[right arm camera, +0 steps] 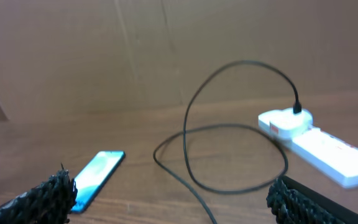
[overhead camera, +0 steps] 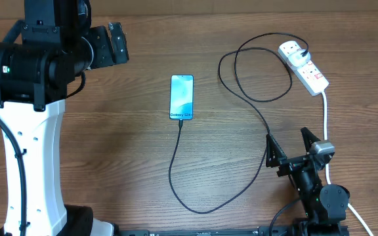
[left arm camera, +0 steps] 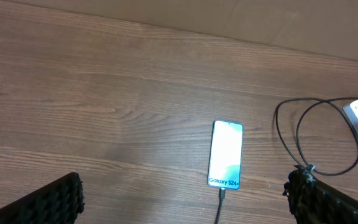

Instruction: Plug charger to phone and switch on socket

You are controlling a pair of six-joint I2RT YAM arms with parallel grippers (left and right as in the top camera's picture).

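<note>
The left end effector (overhead camera: 119, 43) and right end effector (overhead camera: 290, 147) are both gaping, empty. The limp charger (overhead camera: 171, 172) is probably needing a pinch on its stiff connector (overhead camera: 181, 123) by the phone (overhead camera: 182, 97).

Phone (overhead camera: 182, 97) mid-table; socket (overhead camera: 304, 65) far right; charger (overhead camera: 173, 156) looped between.

Left hand (overhead camera: 119, 43) open, right hand (overhead camera: 289, 147) open (jaws wide)
</note>
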